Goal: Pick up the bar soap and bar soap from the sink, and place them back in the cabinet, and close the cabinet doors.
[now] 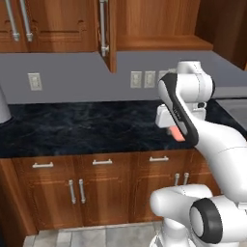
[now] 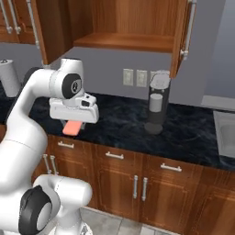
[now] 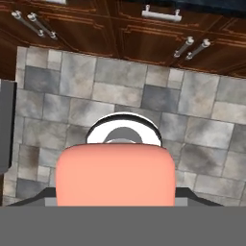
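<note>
Closest to where I stand, the gripper (image 2: 73,123) hangs out in front of the counter's edge, pointing down at the tiled floor (image 3: 120,86); pinched between its fingers is one bar soap (image 3: 115,175), salmon-pink and flat, which in the hand view sits broadside across the lower middle with its long axis running side to side; in the right base view it pokes out below the white hand as a small pink tab (image 2: 72,128), and in the left base view it peeps past the forearm (image 1: 176,133). So the fingers are closed on the bar, not spread.

Beyond it runs the dark marbled counter (image 2: 119,119), with a tall grey dispenser-like appliance (image 2: 157,105) standing on it; a corner of the sink (image 2: 225,131) shows at the far right, and I cannot see a second bar from here.

Farther back and higher is the cabinet (image 2: 131,18), its doors (image 2: 182,36) swung wide and its wood shelf (image 2: 124,42) bare. What matters for the coming move, to my eye, is that the shelf lies up and ahead of the hand, well apart from it, above the counter; the bar would have to be lifted and carried forward, and probably turned to go in flat.

No brand, label or writing can be read anywhere.
</note>
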